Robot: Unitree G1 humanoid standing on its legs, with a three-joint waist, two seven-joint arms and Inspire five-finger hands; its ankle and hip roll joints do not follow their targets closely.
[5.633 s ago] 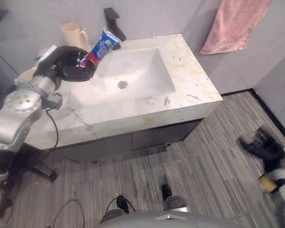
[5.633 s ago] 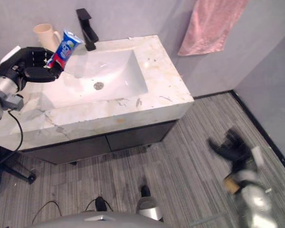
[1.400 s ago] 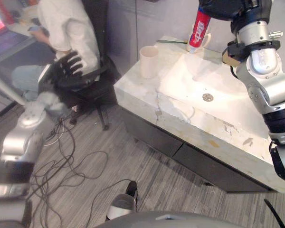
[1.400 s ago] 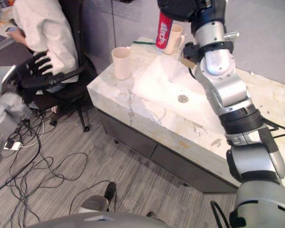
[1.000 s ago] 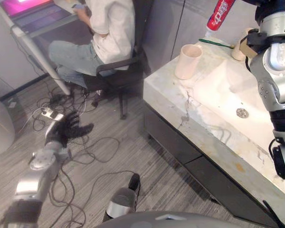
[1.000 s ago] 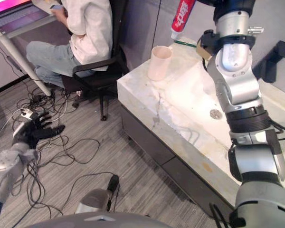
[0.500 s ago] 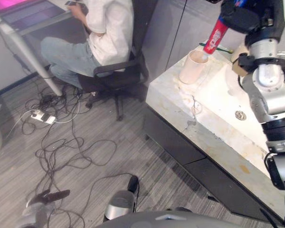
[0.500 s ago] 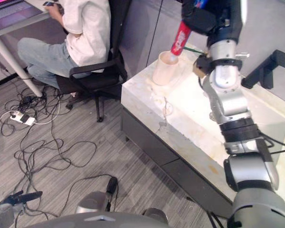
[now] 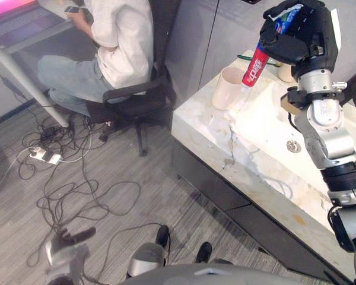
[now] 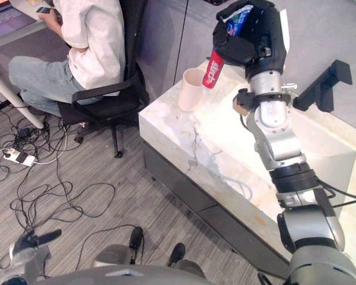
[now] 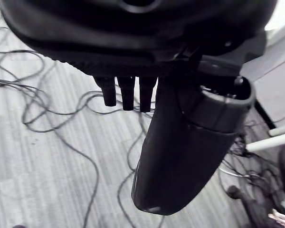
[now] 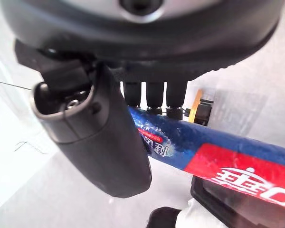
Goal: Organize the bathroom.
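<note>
My right hand (image 9: 301,37) is raised over the marble counter (image 9: 209,126) and shut on a red and blue toothpaste tube (image 9: 254,62). The tube (image 12: 213,161) lies pinched between thumb and fingers in the right wrist view. It slants down, its cap end close beside the rim of a cream cup (image 9: 228,88) at the counter's far corner. My left hand (image 9: 67,241) hangs low over the floor at the lower left, fingers (image 11: 126,92) straight and holding nothing.
The white basin with its drain (image 9: 293,146) lies under my right arm, and a black faucet (image 10: 324,83) stands behind it. A second cup (image 9: 285,72) and a green toothbrush (image 9: 247,57) lie past the tube. A person sits on a black chair (image 9: 136,101); cables (image 9: 77,190) cover the floor.
The camera has turned a lot. The tube has passed from my left hand to my right, and its cap end is now beside the cup's rim rather than over its mouth. My left hand has come down low by the floor.
</note>
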